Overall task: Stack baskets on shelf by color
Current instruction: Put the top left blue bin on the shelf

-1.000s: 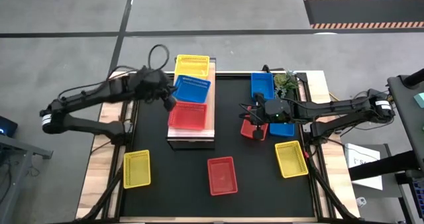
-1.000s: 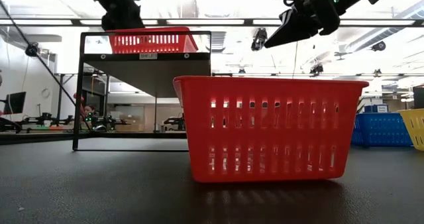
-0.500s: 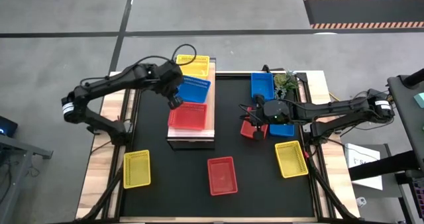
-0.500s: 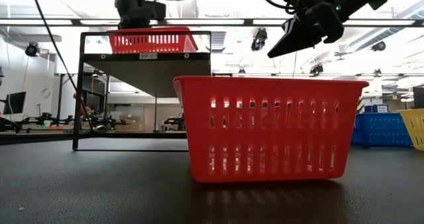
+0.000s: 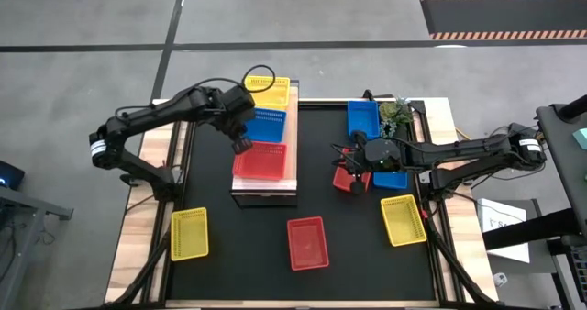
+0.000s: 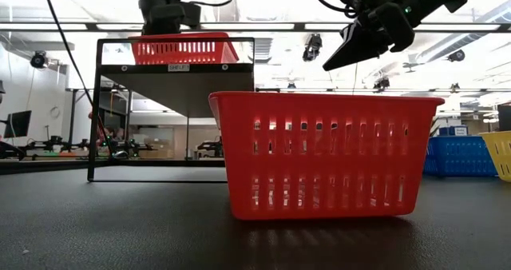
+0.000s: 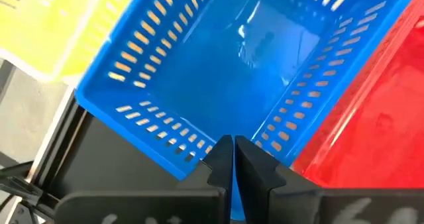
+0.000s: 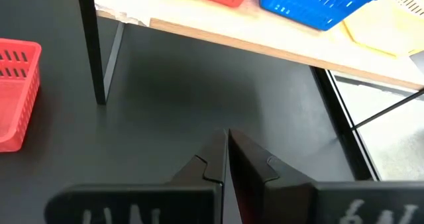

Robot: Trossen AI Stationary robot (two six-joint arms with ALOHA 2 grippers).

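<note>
The shelf (image 5: 292,177) carries a yellow basket (image 5: 266,90), a blue basket (image 5: 268,125) and a red basket (image 5: 260,160) in a row on its plank top. My left gripper (image 5: 240,145) is shut at the blue basket's left wall (image 7: 199,141), next to the red basket (image 7: 371,118). My right gripper (image 5: 356,186) is shut and hangs in the air over a red basket (image 5: 343,174) on the black tabletop, which it partly hides. In the low view my right gripper (image 6: 335,58) is high above the near red basket (image 6: 323,154). My left gripper has its shut fingertips (image 7: 222,148) against the inner side of the blue basket's left wall (image 7: 185,151), near the corner beside the red basket. The fingers slant steeply down from the table's left side. The basket rests flat on the shelf's plank.
On the tabletop lie a red basket (image 5: 307,241) near the front, yellow baskets at the front left (image 5: 189,234) and right (image 5: 404,218), and blue baskets (image 5: 363,117) (image 5: 393,177) on the right. A green plant (image 5: 396,115) stands at the far right.
My left gripper has moved a little toward the shelf and tipped more steeply down, staying shut. The blue basket, which lay askew on the shelf, has turned and now lies squarer with it.
</note>
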